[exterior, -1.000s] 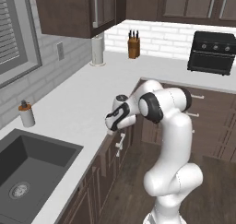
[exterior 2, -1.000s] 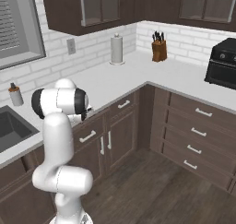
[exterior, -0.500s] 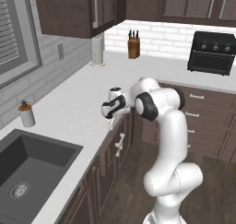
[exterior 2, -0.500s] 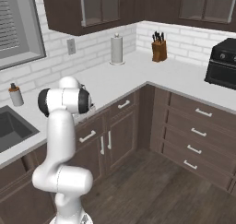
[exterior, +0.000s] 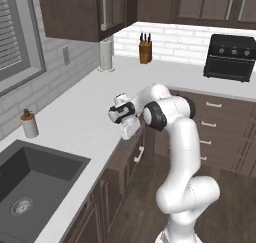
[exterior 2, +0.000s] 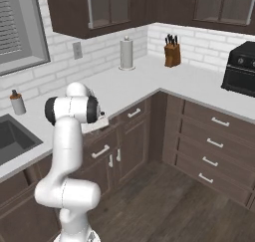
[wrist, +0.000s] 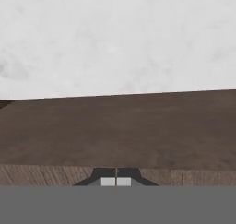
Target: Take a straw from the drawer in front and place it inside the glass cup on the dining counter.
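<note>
- I have the tool [wrist: 116, 176] closed, its two dark tips pressed together with nothing between them.
- Through the hand camera, directly ahead of the tips, I see a dark brown wooden front [wrist: 120, 131] and beyond it the white desk [wrist: 115, 38] top.
- From the left base camera, the tool [exterior: 131, 132] hangs at the desk's front edge [exterior: 85, 127], pointing down toward the cabinet fronts.
- Just below the tool I see the drawer [exterior 2: 133, 113] fronts with small silver bar handles, the nearest one partly open and the others closed; I cannot tell which one holds the straw.
- Behind the tool, far back on the desk, stand a paper towel roll [exterior: 105, 54] and a knife block [exterior: 145, 51].
- Well off to one side of the tool sits a dark sink [exterior: 27, 179], with a small bottle [exterior: 29, 124] beside it.
- A black toaster oven [exterior: 230, 57] sits on the far desk corner.
</note>
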Motion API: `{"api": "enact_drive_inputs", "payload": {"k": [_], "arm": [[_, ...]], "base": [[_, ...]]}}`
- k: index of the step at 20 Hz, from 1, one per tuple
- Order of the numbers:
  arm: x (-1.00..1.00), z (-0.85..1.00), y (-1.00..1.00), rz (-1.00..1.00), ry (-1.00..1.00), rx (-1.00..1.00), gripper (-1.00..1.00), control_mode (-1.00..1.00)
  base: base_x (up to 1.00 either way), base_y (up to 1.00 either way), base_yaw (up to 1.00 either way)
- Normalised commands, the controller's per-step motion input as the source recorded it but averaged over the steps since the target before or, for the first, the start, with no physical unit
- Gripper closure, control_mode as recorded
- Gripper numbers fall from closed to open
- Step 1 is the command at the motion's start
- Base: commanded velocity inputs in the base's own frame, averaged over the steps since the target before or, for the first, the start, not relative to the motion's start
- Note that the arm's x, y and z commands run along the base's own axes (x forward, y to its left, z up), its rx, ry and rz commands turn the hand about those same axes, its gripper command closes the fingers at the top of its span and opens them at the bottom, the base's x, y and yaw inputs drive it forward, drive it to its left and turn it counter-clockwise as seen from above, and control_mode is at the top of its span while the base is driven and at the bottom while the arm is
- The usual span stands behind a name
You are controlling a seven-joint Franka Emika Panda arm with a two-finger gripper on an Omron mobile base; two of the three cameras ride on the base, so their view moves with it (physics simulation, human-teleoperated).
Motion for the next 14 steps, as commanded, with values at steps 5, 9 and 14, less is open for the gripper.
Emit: {"api": "enact_drive_inputs", "payload": {"k": [5,9,14], "arm": [[-1.00,-1.00,-1.00,-0.02,-0.05,-0.05,1.00,-1.00],[-1.00,-1.00,-1.00,0.00,-0.23,0.00,1.00,-1.00],[-1.00,-1.00,-1.00,0.00,-0.33,0.01,1.00,-1.00]], "base": [[0.00,0.00,0.00],[0.00,0.00,0.00],[0.00,0.00,0.00]]}}
